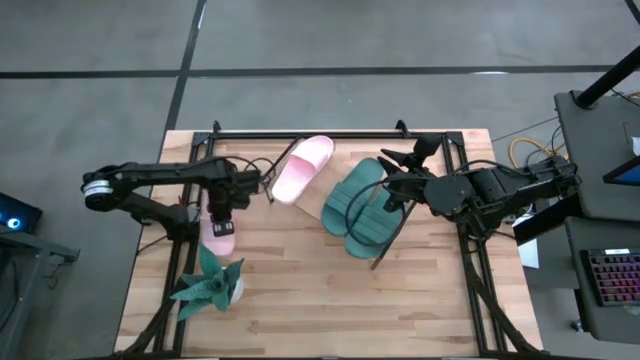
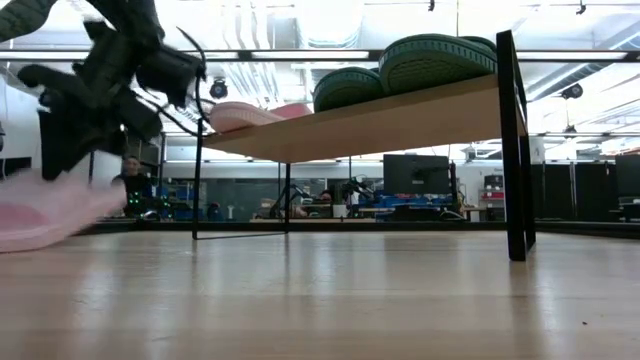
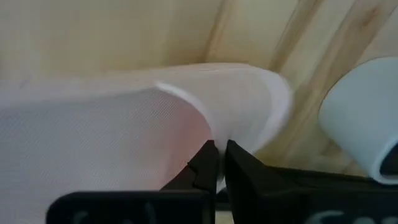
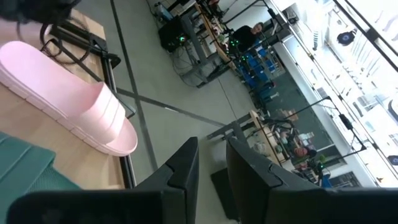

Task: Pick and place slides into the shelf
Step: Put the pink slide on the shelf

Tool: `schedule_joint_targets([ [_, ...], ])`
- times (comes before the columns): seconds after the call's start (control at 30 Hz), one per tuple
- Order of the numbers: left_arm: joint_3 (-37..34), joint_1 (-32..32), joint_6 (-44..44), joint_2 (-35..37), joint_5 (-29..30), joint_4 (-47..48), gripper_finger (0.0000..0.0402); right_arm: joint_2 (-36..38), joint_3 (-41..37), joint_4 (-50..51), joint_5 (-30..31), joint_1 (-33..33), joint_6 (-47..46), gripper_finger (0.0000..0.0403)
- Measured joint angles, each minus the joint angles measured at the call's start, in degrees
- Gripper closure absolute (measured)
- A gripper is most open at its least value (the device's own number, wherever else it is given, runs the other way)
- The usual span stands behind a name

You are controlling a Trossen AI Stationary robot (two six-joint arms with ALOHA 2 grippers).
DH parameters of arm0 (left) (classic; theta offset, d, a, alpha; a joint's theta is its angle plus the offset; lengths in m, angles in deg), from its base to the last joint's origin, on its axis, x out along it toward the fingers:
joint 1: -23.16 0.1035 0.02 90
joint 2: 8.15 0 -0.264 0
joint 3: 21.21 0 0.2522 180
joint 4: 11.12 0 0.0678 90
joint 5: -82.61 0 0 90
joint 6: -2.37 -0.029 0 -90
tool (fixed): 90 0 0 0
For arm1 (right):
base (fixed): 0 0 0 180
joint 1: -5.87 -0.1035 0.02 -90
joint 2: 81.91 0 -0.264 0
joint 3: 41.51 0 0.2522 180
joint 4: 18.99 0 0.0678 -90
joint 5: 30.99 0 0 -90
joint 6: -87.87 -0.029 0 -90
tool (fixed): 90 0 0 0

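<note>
While the left gripper (image 3: 216, 163) clamps a pink slide (image 1: 219, 232) above the wooden table (image 1: 300, 300), three slides rest on the shelf (image 2: 400, 120). The right gripper (image 4: 211, 163), slightly parted and empty, hovers over it. Desks fill the room behind.

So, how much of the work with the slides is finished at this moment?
Done: two green slides and one pink slide lie on the shelf. In hand: the left gripper is shut on the last pink slide, which is above the table beside the toy plant. Left: lifting that slide onto the shelf. The right gripper waits over the shelf, holding nothing.
</note>
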Motion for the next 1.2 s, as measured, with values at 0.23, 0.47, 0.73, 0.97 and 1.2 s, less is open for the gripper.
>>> schedule_joint_targets([
  [0.23, 8.8, 0.0, 6.3, 8.8, 6.5, 7.5, 0.0401, 0.0, 0.0, 0.0, 0.0, 0.0, 0.1, 0.0326],
  [0.47, 18.1, 0.0, 7.8, 17.7, 16.4, 5.4, 0.0401, 0.0, 0.0, 0.0, 0.0, 0.0, -0.1, 0.0334],
  [0.73, 23.4, 0.0, 8.0, 24.9, 18.4, -1.0, 0.0401, 0.0, 0.0, -0.1, 0.0, 0.0, -0.3, 0.0328],
  [0.97, 23.1, -0.1, 7.8, 28.2, 18.5, -13.8, 0.0401, 0.0, 0.0, -0.1, -1.6, 0.0, -4.3, 0.0317],
  [1.2, 22.7, -0.2, 4.4, 29.9, 17.0, -26.0, 0.0402, -0.1, 0.0, -5.5, -22.4, 1.5, -10.6, 0.0288],
])
